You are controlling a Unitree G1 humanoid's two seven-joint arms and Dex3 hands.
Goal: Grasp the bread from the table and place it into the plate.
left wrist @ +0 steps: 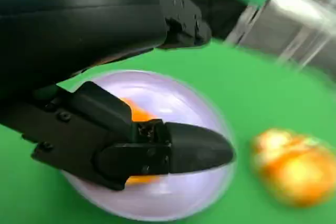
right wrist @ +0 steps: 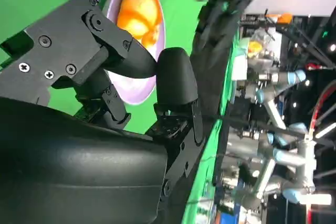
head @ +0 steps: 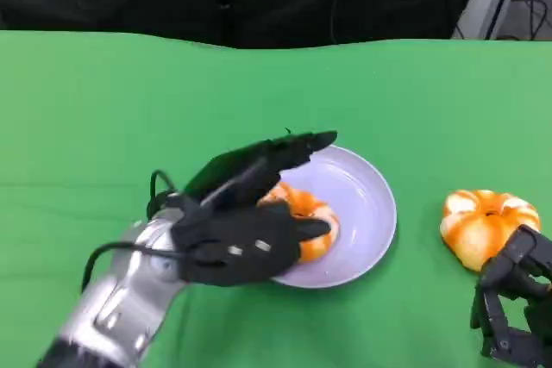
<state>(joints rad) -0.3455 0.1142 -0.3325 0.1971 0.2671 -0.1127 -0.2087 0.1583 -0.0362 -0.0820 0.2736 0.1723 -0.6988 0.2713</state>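
- I count two round orange-and-white glazed bread rolls: one [head: 304, 217] in front of me, another [head: 485, 223] to my right.
- One pale lilac round plate [head: 366, 204].
- One green cloth-covered surface [head: 103, 118].

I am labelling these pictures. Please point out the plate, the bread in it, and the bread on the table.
plate [head: 366, 200]: head view, bare inner surface.
bread in the plate [head: 309, 210]: head view, visible top.
bread on the table [head: 483, 221]: head view, middle.
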